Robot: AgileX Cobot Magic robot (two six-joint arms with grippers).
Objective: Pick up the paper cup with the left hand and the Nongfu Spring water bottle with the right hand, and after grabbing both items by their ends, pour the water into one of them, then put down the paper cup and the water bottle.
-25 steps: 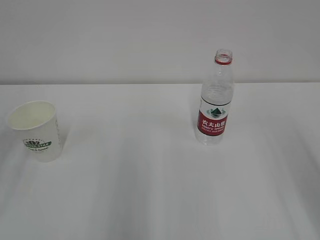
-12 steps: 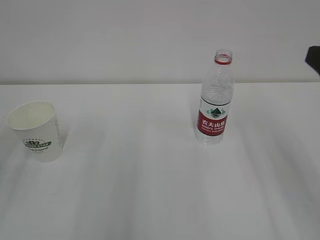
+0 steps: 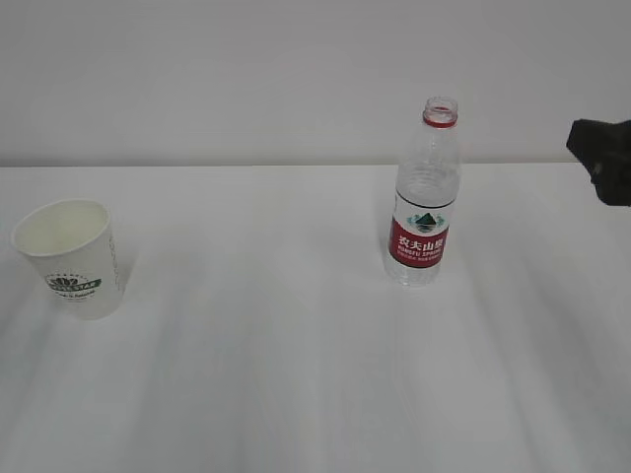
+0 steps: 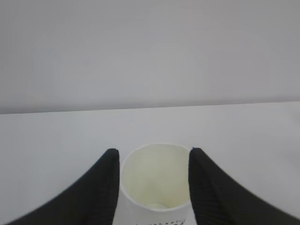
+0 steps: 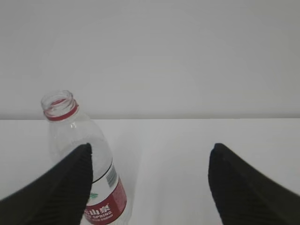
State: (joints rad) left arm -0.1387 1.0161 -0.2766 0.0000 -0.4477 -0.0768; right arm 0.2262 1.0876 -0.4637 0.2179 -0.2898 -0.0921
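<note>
Now the right hand's wide claw (image 5: 149, 183) has entered toward the Nongfu Spring water bottle (image 3: 426, 197); left claw (image 4: 154, 185), half-open, brackets the paper cup (image 4: 155, 180), ungripped.

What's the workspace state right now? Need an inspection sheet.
Surface: plain white table, bare around the items.
Job's things: small white paper cup upright at left, looks empty; tall clear ribbed plastic bottle with red label upright at right, uncapped.
Clutter: nothing seen.
Tools: left tool open, fingers either side of the cup; right tool open, bottle beside its left finger, ungripped.
Cables: nothing seen.
Surroundings: plain pale wall.
</note>
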